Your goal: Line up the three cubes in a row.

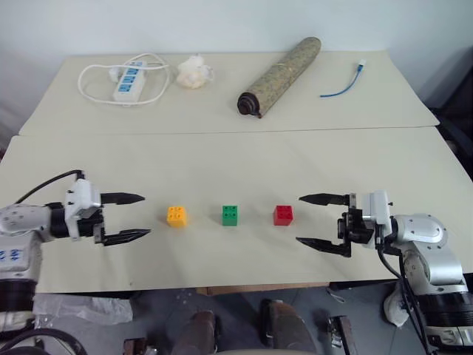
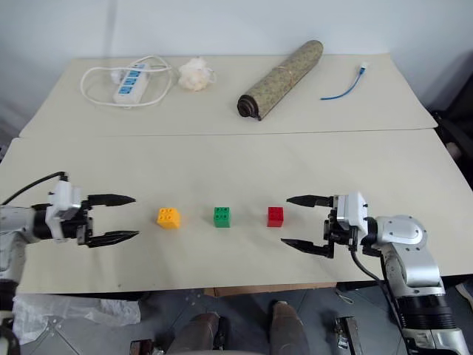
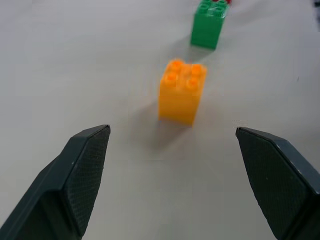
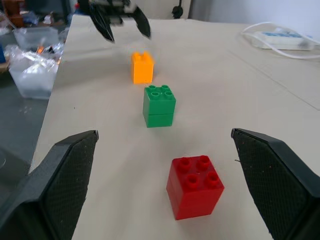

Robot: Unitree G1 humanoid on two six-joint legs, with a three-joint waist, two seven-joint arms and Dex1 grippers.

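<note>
Three studded cubes stand in a straight row on the near table: yellow-orange cube (image 1: pixel 177 216) on the left, green cube (image 1: pixel 230 215) in the middle, red cube (image 1: pixel 283 215) on the right, evenly spaced and apart. My left gripper (image 1: pixel 131 217) is open just left of the yellow-orange cube (image 3: pixel 182 92), holding nothing. On the other side, my right gripper (image 1: pixel 319 221) is open just right of the red cube (image 4: pixel 195 187), also with nothing in it. Both grippers point inward along the row.
On the far table lie a white power strip with its coiled cord (image 1: pixel 127 81), a crumpled white wad (image 1: pixel 194 72), a rolled mat (image 1: pixel 279 76) and a blue cable (image 1: pixel 345 86). A seam (image 1: pixel 222 133) separates the two tables. The near table edge (image 1: pixel 244 285) runs just in front of the grippers.
</note>
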